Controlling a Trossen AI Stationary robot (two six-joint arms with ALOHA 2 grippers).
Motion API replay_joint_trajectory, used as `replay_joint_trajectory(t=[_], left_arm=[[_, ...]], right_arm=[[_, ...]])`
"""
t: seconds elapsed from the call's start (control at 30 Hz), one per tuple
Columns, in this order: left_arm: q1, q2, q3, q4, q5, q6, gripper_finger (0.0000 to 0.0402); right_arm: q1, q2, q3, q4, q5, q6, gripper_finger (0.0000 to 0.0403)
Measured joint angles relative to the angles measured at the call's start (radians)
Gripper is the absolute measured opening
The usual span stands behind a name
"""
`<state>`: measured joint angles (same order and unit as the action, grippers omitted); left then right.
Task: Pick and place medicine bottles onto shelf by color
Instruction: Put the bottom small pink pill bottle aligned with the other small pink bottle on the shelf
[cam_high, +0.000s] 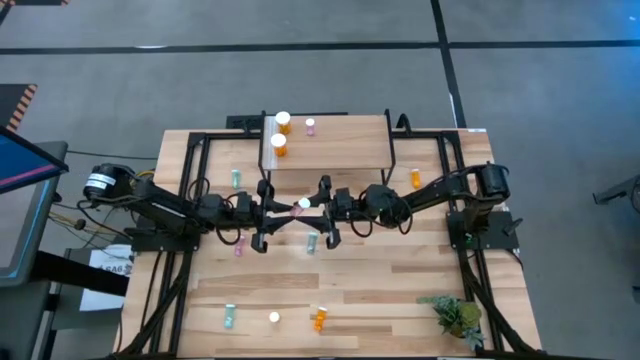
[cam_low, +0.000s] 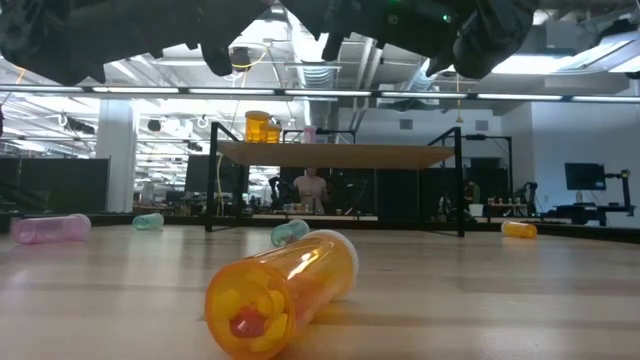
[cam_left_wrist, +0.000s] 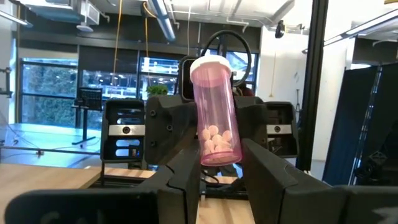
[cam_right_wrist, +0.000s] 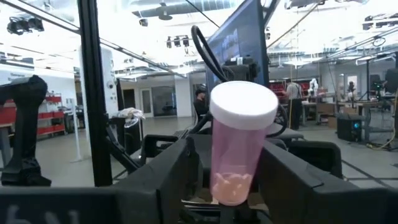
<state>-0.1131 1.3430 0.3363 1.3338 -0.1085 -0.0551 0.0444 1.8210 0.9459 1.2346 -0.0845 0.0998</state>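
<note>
holding the pink bottle (cam_left_wrist: 215, 112) by its lower part, the left gripper (cam_high: 268, 214) meets the right gripper (cam_high: 325, 208) in the air in front of the shelf (cam_high: 330, 145). the right fingers (cam_right_wrist: 292, 180) stand at both sides of the bottle; whether they already press it i cannot tell. for a good handover, the right gripper should close firmly before the left one lets go. two orange bottles (cam_high: 281, 133) and one pink bottle (cam_high: 310, 126) already stand on the shelf; other bottles lie around on the table (cam_high: 400, 280).

Counter (cam_high: 400, 290): we list scattered bottles and a plant (cam_high: 458, 315) before the shelf (cam_high: 340, 150), which carries three bottles.
</note>
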Motion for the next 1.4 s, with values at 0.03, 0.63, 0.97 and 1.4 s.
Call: replay_joint_trajectory(t=[0.03, 0.63, 0.97, 1.4], left_arm=[[0.000, 0.000, 0.000, 0.000, 0.000, 0.000, 0.0087], [0.000, 0.000, 0.000, -0.008, 0.001, 0.000, 0.0087], [0.005, 0.000, -0.001, -0.048, -0.016, -0.001, 0.0118], [0.005, -0.033, 0.000, -0.150, -0.108, 0.040, 0.0217]], right_arm=[[0.000, 0.000, 0.000, 0.000, 0.000, 0.000, 0.0187], [-0.003, -0.001, 0.000, -0.021, 0.004, -0.002, 0.0122], [-0.008, -0.002, 0.000, -0.073, 0.009, -0.006, 0.0119], [-0.059, -0.003, -0.001, -0.132, 0.043, -0.026, 0.0119]])
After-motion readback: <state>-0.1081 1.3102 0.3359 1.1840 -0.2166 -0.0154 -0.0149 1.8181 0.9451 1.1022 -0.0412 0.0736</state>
